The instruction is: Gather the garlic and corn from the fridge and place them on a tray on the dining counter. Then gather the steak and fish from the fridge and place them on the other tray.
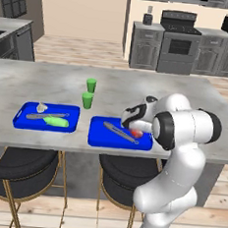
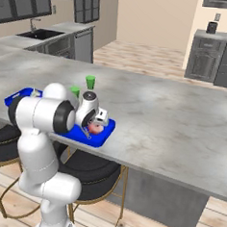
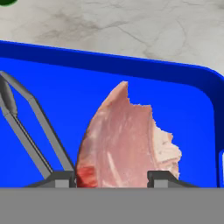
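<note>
The tool [image 3: 114, 178] hangs low over the right-hand blue tray [image 1: 98, 138], which lies on the marbled bench [image 1: 138, 88] just inside its near edge, above 2 black stools [image 1: 24, 169]. In the hand view the 2 dark fingertips [image 3: 65, 178] stand on either side of the steak [image 3: 127, 140], a pink flat piece with a red corner; the jaws look partly open, and I cannot tell whether the tips touch the meat or grip it. The steak lies flat on the tray floor, toward the tray's right end in the left base view [image 1: 136, 133], with bare blue between it and the far rim. Grey tongs [image 1: 120, 132] lie diagonally on the same tray, left of the steak; in the hand view one arm of the tongs reaches down to just beside the left fingertip.

The other tray [image 1: 20, 119] sits to the left, a strip of bare bench between the 2. On it are the corn [image 1: 56, 122] near its front rim, the garlic [image 1: 41, 107] near its back left, and a second grey utensil [image 1: 46, 115] between them. 2 green cups [image 1: 89, 93] stand just behind the gap between the trays. Beyond the cups, and to the right of the tray with the steak, the bench runs wide and bare to its far edge.
</note>
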Controlling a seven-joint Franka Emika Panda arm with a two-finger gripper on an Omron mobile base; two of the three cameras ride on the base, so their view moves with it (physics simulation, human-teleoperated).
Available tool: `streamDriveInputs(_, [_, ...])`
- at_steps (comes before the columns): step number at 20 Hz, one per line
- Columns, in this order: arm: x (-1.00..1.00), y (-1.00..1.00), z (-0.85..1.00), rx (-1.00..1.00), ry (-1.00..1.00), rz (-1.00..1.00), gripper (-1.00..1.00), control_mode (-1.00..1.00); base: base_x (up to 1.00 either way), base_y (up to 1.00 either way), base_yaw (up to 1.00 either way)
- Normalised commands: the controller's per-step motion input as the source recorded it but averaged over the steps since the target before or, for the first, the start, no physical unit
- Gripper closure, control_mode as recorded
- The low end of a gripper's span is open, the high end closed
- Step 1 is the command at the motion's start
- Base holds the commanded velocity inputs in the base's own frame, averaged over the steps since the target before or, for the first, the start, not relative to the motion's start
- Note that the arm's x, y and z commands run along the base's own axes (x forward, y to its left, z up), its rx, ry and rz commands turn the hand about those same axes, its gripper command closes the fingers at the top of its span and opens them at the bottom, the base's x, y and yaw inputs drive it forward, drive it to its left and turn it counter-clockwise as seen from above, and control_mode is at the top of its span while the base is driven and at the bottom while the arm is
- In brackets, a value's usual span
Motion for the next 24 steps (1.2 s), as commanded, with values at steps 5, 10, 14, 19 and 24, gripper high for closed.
streamDriveInputs(5, [-0.21,-0.11,0.41,0.0,0.0,0.0,-1.0,-1.0,0.0,0.0,0.0])
streamDriveInputs(10, [-0.82,-0.22,0.49,0.0,-0.02,0.0,-1.0,-1.0,0.0,0.0,0.0])
streamDriveInputs(14, [-0.77,-0.03,0.43,0.0,-0.01,0.0,-1.0,-1.0,0.0,0.0,0.0])
streamDriveInputs(19, [-0.81,0.0,0.4,0.0,0.0,0.0,-1.0,-1.0,0.0,0.0,0.0])
streamDriveInputs(24, [-0.81,0.0,0.3,0.0,-0.06,0.0,-1.0,-1.0,0.0,0.0,0.0])
